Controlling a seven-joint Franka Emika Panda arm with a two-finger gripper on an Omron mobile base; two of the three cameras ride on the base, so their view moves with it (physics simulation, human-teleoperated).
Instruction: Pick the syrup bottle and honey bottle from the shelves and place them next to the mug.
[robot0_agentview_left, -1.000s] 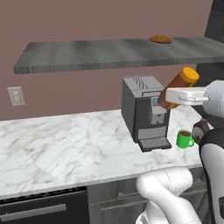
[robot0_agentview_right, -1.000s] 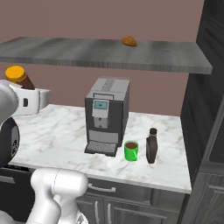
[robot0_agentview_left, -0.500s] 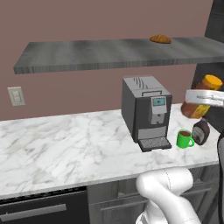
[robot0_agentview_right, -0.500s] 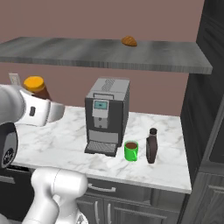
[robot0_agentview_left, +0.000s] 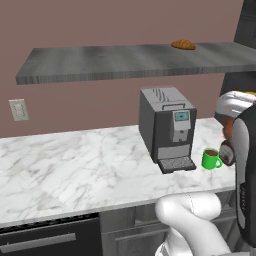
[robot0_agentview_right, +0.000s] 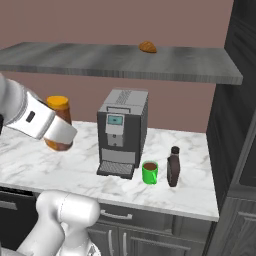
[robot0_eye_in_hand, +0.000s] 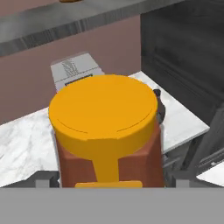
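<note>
Jaws gripping the honey (robot0_agentview_right: 59, 122), the arm has swung down toward the mug (robot0_agentview_right: 149, 172) and syrup (robot0_agentview_right: 173, 167).

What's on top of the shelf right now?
On the shelf lies one small brown baked item, toward its right end. The rest of its visible top is bare. The honey bottle is off it, in the gripper.

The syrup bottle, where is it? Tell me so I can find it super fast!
Find the big grey coffee machine on the white marble counter. To its right in the right base view sits a little green mug, and just past that stands the syrup bottle. It is dark brown with a dark cap and taller than the mug.
</note>
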